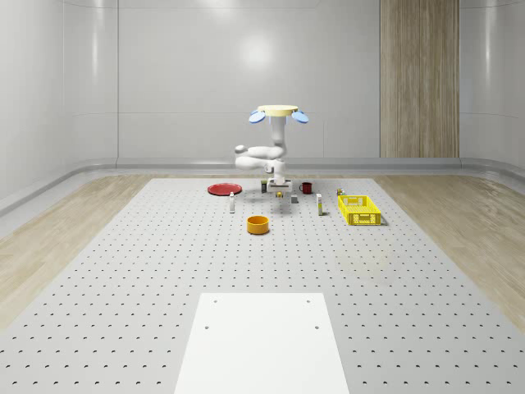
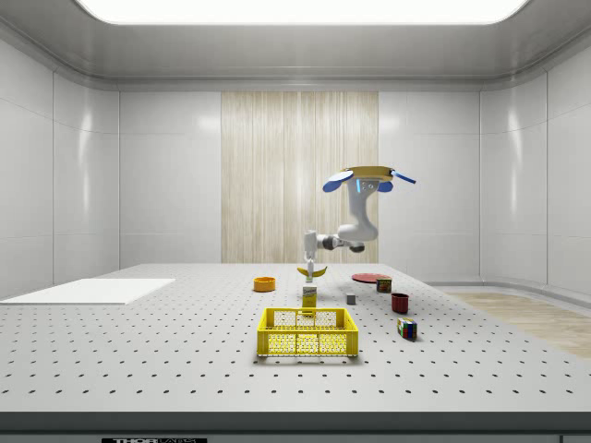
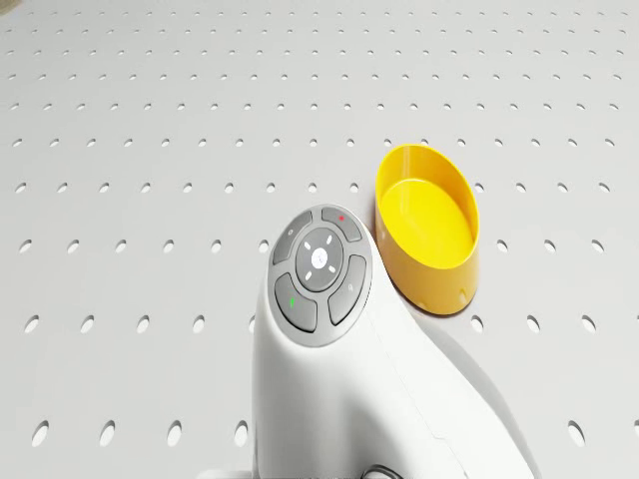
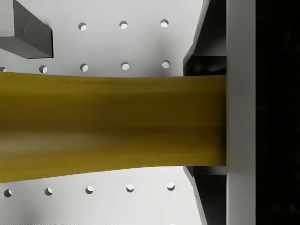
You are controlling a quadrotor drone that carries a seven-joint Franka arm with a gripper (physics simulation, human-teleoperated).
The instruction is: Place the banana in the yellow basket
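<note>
Banana (image 4: 112, 124) sat clamped crosswise between the jaws of the gripper (image 2: 311, 265), lifted clear of the table (image 2: 138, 341), its long axis level. The drone (image 2: 367, 175) hovered over the table's far middle. Yellow basket (image 2: 307, 332), seemingly empty, stood well apart near one edge; a yellow bowl (image 3: 427, 225) was also empty.

A maker's label, THORLABS, can be read on the table's edge here.
</note>
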